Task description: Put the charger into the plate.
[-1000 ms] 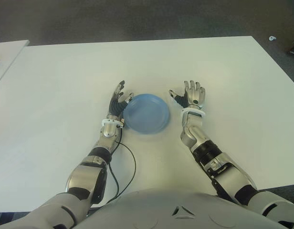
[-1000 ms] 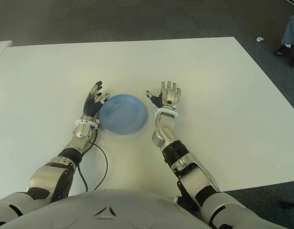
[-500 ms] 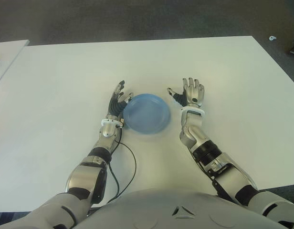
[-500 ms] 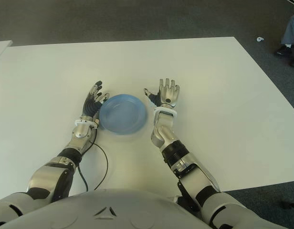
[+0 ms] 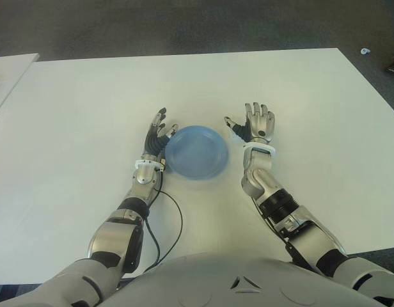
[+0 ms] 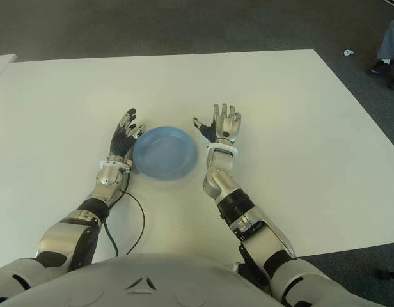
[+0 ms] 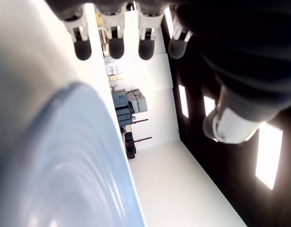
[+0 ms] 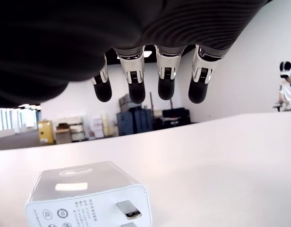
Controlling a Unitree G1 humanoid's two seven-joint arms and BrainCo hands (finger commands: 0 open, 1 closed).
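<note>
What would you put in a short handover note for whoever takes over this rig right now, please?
Left hand: open, holding nothing, beside the left rim of the blue plate.
Right hand: open, fingers spread, to the right of the plate, holding nothing.
Charger: white, lying on the white table under the right hand; it shows only in the right wrist view, not gripped.
Done: nothing; the plate holds nothing.
Left: close the right hand on the charger, carry it over the plate, and release.

White table [image 5: 88,115], dark carpeted floor [image 5: 184,25], second table's corner [image 5: 8,70], black cable [image 5: 174,220]
</note>
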